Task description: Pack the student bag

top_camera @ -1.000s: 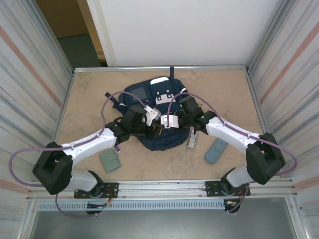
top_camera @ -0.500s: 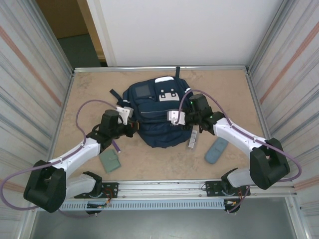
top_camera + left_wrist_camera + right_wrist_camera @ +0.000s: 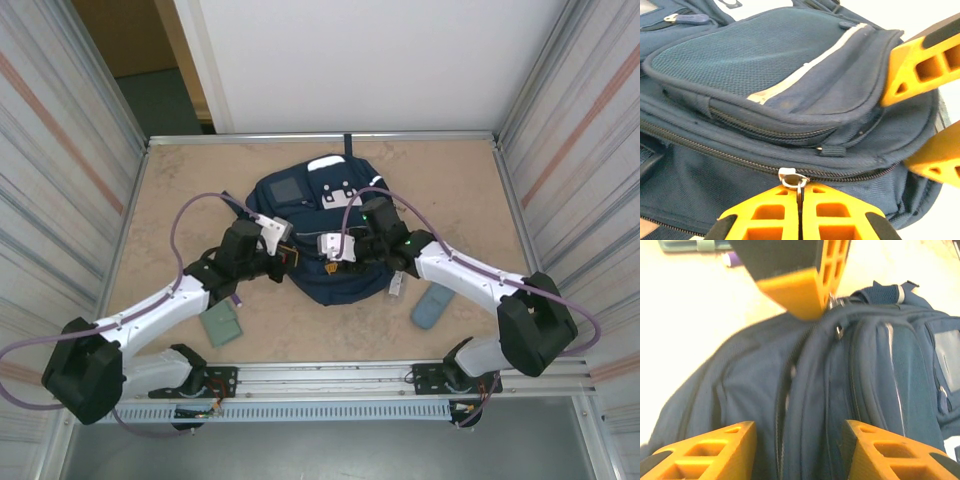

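- Lying closest to the arm bases, a flat grey-green case (image 3: 220,322) rests on the table (image 3: 180,190), off the near-left corner of the student bag (image 3: 325,215) and apart from it.
- Off the bag's near-right corner lies a grey-blue pouch (image 3: 433,303), also apart from it. A slim pale item (image 3: 396,285) lies just beside the bag's near-right edge, too small to identify.
- At the bag's near-left side the left gripper (image 3: 799,192) has its orange fingers pressed flat together on the zipper pull (image 3: 790,176) of the long zip that runs below the front pocket. The metal tab is clamped between the fingertips.
- Over the bag's near end the right gripper (image 3: 797,440) has its jaws released. The two orange fingers stand well apart, one on each side of the bag's rounded bulk, with navy fabric between them. Whether the pads press on the fabric cannot be told.
- In the right wrist view, the left gripper's fingertip meets the bag's seam at the far side of that bulk.
- The bag itself lies flat in the middle of the table, front side up. A thin pale stripe (image 3: 800,75) crosses its mesh front pocket.
- Toward the bag's far end sit a grey patch (image 3: 287,187) and white patches (image 3: 340,192). A dark strap (image 3: 347,145) points from the bag's far edge toward the back rail.
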`<state>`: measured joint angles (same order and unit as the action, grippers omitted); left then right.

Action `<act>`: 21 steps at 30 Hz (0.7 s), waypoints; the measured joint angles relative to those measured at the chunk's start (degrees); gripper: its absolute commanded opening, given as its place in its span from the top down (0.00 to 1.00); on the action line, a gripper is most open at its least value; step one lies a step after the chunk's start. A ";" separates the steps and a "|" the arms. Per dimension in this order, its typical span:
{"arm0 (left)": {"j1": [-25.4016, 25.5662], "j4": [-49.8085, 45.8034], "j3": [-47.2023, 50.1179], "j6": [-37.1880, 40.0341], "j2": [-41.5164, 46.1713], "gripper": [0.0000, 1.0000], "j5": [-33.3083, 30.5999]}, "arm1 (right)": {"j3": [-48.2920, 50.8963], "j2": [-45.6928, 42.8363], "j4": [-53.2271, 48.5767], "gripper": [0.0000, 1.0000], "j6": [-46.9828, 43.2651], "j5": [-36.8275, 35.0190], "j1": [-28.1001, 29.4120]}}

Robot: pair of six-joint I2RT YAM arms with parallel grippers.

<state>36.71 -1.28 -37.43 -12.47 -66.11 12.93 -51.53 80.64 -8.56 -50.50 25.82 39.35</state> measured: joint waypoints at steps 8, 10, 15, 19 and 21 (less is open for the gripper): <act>2.05 -1.46 -1.22 0.48 -0.59 1.00 -2.36 | -0.98 1.62 1.55 0.98 1.99 -7.06 4.04; 1.99 -1.25 -1.07 0.68 -0.59 1.00 -4.31 | -1.62 1.62 0.50 1.00 0.92 -6.69 3.93; -6.38 4.96 3.28 -0.92 -2.05 1.00 -3.28 | -5.88 1.88 -5.25 1.00 -4.09 -3.23 1.99; -16.11 9.09 2.93 -1.53 -9.81 1.00 1.29 | -7.63 2.08 -8.76 1.00 -7.63 0.37 0.70; -18.03 8.61 1.33 -1.09 -13.97 1.00 4.37 | -7.67 2.27 -9.20 1.00 -8.72 0.79 0.35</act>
<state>18.68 7.33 -36.10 -13.56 -80.07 17.30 -59.20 82.91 -17.76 -59.22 26.61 39.70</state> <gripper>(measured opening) 0.064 0.081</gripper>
